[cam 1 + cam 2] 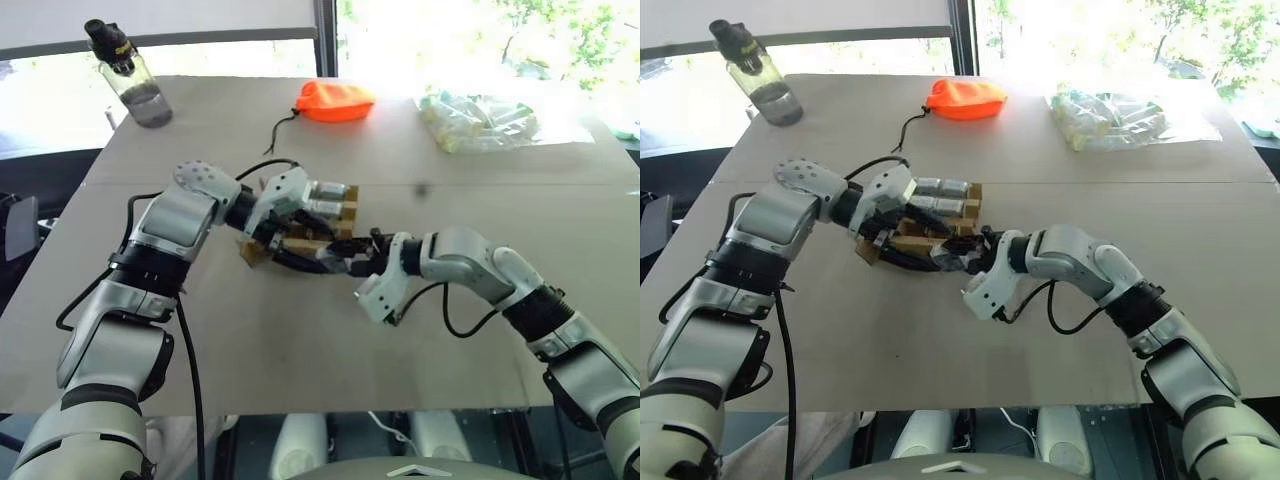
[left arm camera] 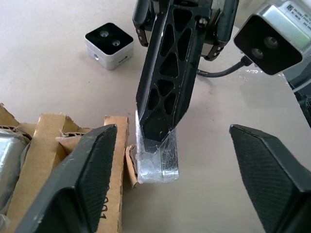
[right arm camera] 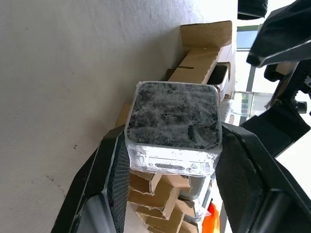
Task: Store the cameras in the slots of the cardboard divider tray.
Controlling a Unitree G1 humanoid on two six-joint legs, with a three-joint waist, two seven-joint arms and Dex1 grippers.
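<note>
My right end effector (image 3: 170,145) clamps a wrapped camera (image 3: 172,128) at the tray (image 2: 114,160) edge; my left end effector (image 2: 170,170) gapes empty around it. Another camera (image 2: 109,44) sits loose on the desk (image 1: 300,350); pouch (image 1: 335,100), bottle (image 1: 130,75) well behind.

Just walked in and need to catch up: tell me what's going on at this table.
The robot is loading cameras into the cardboard divider tray at mid-table. Its right gripper is shut on a plastic-wrapped camera, holding it at the tray's edge. The left gripper hangs over the same spot with its fingers apart, holding nothing. A few wrapped cameras already sit in the tray, and one bare camera lies loose on the table.
</note>
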